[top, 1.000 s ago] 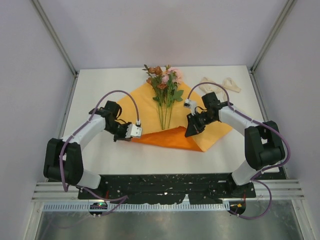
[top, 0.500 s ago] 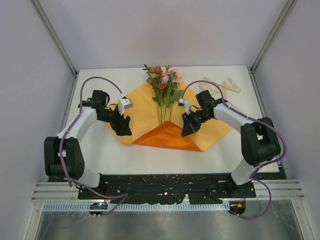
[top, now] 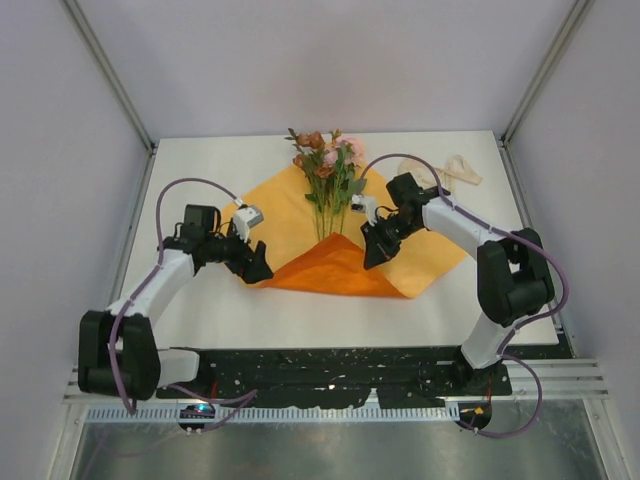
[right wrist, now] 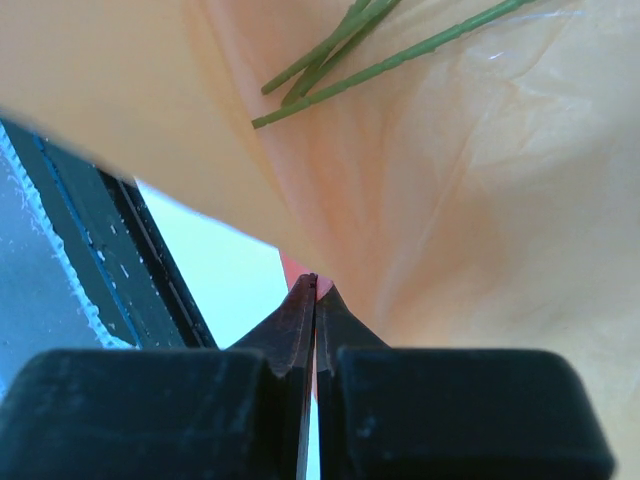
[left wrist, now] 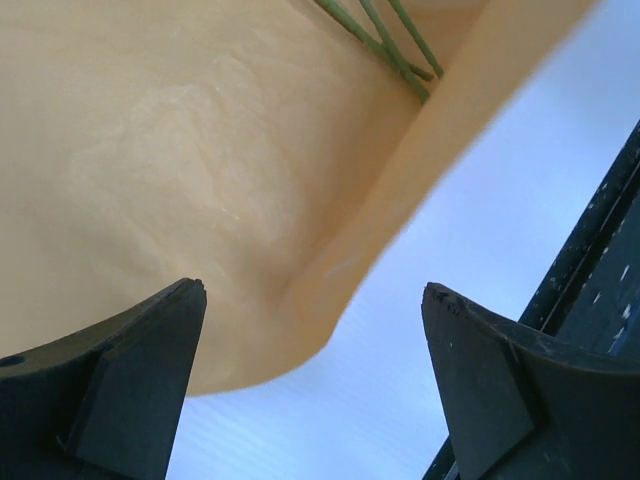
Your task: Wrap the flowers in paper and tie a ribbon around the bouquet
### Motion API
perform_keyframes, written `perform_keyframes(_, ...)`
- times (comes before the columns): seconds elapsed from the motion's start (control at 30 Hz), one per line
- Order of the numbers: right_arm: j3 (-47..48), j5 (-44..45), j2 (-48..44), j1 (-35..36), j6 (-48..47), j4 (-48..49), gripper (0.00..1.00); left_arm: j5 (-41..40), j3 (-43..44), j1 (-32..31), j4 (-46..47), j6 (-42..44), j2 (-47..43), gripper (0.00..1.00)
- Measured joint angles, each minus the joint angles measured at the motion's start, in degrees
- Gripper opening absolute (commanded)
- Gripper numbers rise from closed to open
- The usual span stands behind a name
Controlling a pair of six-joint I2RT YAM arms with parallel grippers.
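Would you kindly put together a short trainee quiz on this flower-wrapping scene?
1. True or false: the ribbon lies apart from the flowers.
2. Which gripper stands open?
3. The near corner of the paper is: A lying flat, B folded toward the flowers, C torn off.
Key: 1 true; 2 the left gripper; 3 B.

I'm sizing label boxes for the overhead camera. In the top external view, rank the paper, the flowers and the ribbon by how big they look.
1. paper: by far the largest, even with its near corner folded over.
2. flowers: a narrow bunch lying on it.
3. ribbon: a small loose heap at the far right.
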Motion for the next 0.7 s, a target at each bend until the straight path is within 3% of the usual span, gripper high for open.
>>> perform_keyframes(0.13, -1.81, 0.0, -2.73, -0.46, -1.81, -1.95, 0.05, -1.73, -6.73, -1.49, -0.17, 15.17, -14.21, 0.91)
perform_keyframes(0.2, -2.12, -0.22, -3.45, -0.52, -2.43, -2.62, 0.05, -2.38, -8.2, -3.5, -0.94, 23.1, -16.85, 0.89)
perform_keyframes(0.3, -2.16, -0.96, -3.96, -0.63, -2.99, -3.28, 0.05, -3.58, -9.16, -8.66, -2.36, 34.34, -15.28, 0.84)
perform_keyframes(0.47, -2.47, -1.64, -5.14, -0.76, -3.98, -3.8, 0.05, -6.34, -8.83, -13.29, -3.76, 41.11, -6.29, 0.73)
perform_keyframes(0.6, -2.73, -1.95, -6.95, -0.79, -4.44, -4.26, 0.05, -8.5, -4.96, -13.35, -6.36, 44.09, 0.98, 0.47)
perform_keyframes(0.67, -2.73, -2.01, -7.17, -0.85, -4.68, -4.31, 0.05, -8.76, -3.23, -13.35, -7.96, 45.99, 2.95, 0.09)
perform_keyframes(0.7, -2.75, -1.99, -7.17, -0.87, -4.85, -4.35, 0.05, -8.87, -2.71, -13.38, -8.59, 46.16, 3.61, 0.02)
